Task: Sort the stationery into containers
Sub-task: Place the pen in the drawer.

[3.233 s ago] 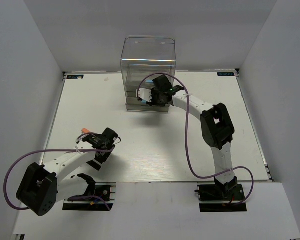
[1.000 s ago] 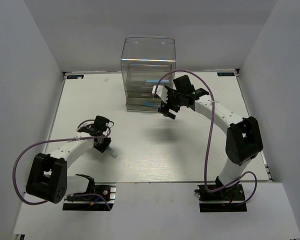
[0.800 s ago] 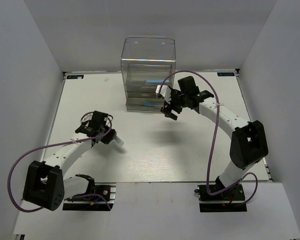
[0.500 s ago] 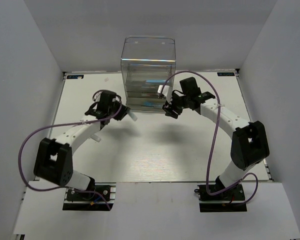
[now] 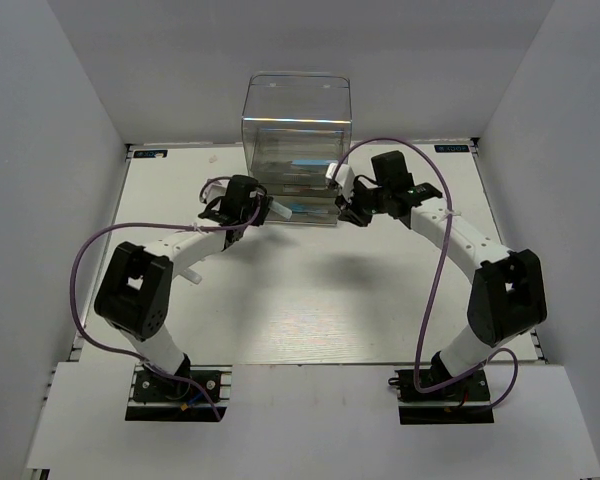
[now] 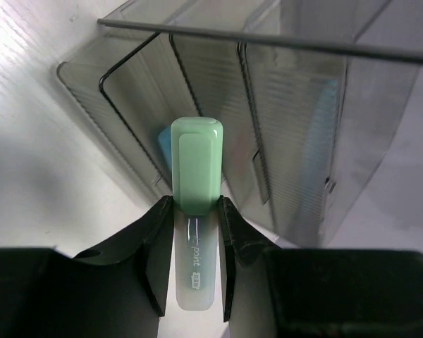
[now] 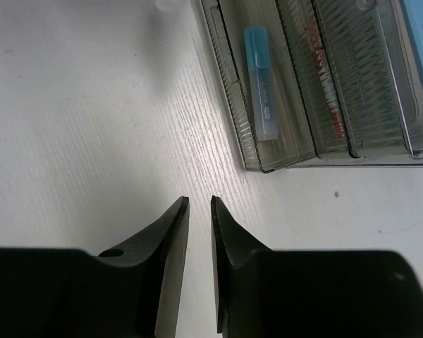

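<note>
Since the left pincer (image 6: 195, 232) is clamped mid-barrel on the pale green plastic highlighter (image 6: 195, 190), a light, stiff, slick thing, it holds steady before the clear stacked-drawer box (image 6: 296, 120); the right pincer (image 7: 198, 211), nearly closed, carries nothing above the bench (image 7: 92, 120).

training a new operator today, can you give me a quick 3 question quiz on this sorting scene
1. True or false: the left hand is shut on the pale green marker.
2. Multiple choice: in the right wrist view, where does the light blue marker lie? A) on the bare table B) in the open bottom drawer of the clear drawer box C) between the right hand's fingers
3. Fill in: the right hand holds ____.

Key
1. True. Its fingers press the marker's clear barrel from both sides, green cap pointing at the drawers.
2. B.
3. Nothing. Its fingers are close together over the white table, with a thin gap between them.
</note>
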